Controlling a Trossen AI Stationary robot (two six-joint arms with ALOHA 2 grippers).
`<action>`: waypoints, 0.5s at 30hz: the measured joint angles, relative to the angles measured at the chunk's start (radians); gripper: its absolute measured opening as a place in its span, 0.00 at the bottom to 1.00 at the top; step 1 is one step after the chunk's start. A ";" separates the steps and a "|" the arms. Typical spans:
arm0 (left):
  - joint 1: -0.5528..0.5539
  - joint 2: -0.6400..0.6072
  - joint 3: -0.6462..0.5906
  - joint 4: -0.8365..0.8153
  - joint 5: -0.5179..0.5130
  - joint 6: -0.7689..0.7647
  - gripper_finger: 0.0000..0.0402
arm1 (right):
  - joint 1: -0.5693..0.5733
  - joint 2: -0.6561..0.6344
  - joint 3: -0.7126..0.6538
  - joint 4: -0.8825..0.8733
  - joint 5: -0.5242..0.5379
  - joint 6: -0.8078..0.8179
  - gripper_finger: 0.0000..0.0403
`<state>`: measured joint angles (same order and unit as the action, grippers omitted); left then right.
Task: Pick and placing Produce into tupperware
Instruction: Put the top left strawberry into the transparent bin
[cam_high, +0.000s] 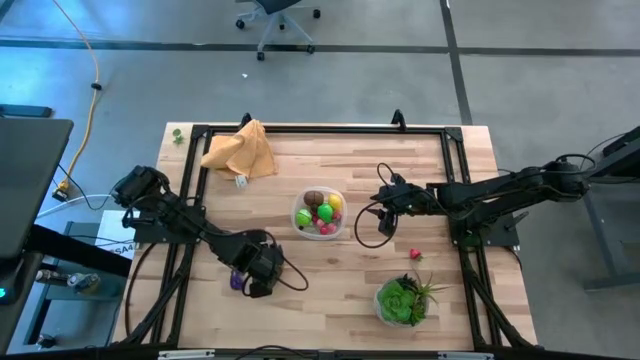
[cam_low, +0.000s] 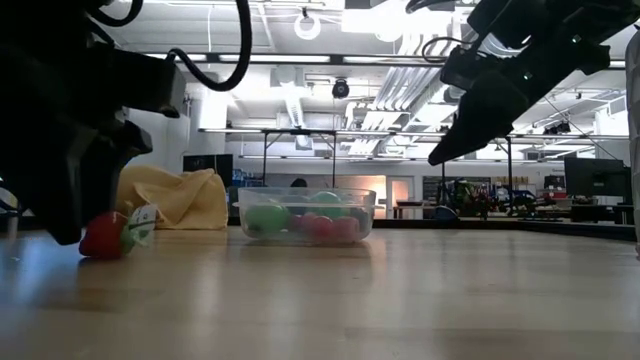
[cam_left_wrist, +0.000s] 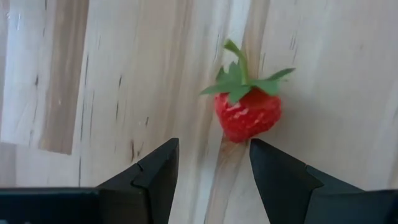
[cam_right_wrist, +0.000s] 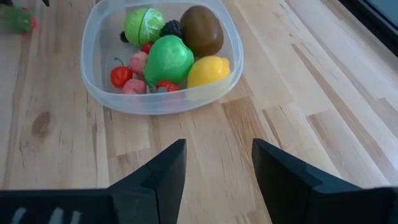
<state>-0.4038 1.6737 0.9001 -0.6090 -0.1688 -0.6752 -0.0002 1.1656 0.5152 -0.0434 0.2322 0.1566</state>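
A red strawberry (cam_left_wrist: 247, 115) with a green leafy cap lies on its side on the wooden table; it also shows in the low view (cam_low: 105, 236). My left gripper (cam_left_wrist: 214, 149) points down just short of it, open, with nothing between the fingers. It stands near the table's front left (cam_high: 255, 272). The clear round tupperware (cam_high: 318, 213) stands mid-table and holds a kiwi (cam_right_wrist: 202, 30), a lemon (cam_right_wrist: 208, 70), green fruit (cam_right_wrist: 169, 59) and red berries (cam_right_wrist: 121, 76). My right gripper (cam_high: 385, 202) hangs open above the table, right of the tupperware.
An orange-tan cloth (cam_high: 242, 150) lies at the far left of the table. A leafy green plant (cam_high: 403, 298) stands at the near right. A small red piece (cam_high: 415, 254) lies between plant and right gripper. Something small and purplish (cam_high: 236, 282) shows beside the left gripper.
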 joint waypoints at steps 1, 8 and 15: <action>0.000 0.000 0.000 0.002 0.000 0.014 0.46 | 0.000 0.000 0.000 0.000 0.000 0.000 0.44; 0.006 0.000 0.000 0.028 0.003 0.136 0.46 | 0.000 0.000 0.000 0.002 0.000 0.000 0.44; 0.005 0.000 0.000 0.086 -0.043 0.306 0.46 | 0.000 0.000 0.000 0.001 0.000 0.000 0.44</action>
<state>-0.3986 1.6733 0.9001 -0.5226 -0.2123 -0.3689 -0.0002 1.1656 0.5152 -0.0425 0.2325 0.1563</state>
